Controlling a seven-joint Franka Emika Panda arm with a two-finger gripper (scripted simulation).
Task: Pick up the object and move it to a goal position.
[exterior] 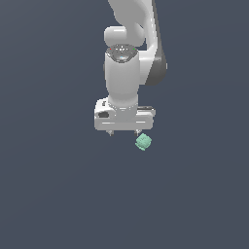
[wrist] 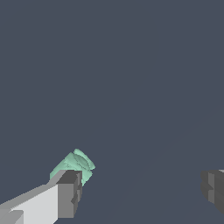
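Exterior view first: the white arm hangs down over a plain dark grey ground (exterior: 48, 194), its gripper (exterior: 124, 132) pointing downward. The object (exterior: 143, 142), a small mint-green lumpy block, sits just below and beside the fingertip on the exterior view's right.

Wrist view: the fingers (wrist: 69, 194) stand wide apart, nothing between them. The object (wrist: 75, 165) lies beyond one fingertip and partly behind it, outside the gap.
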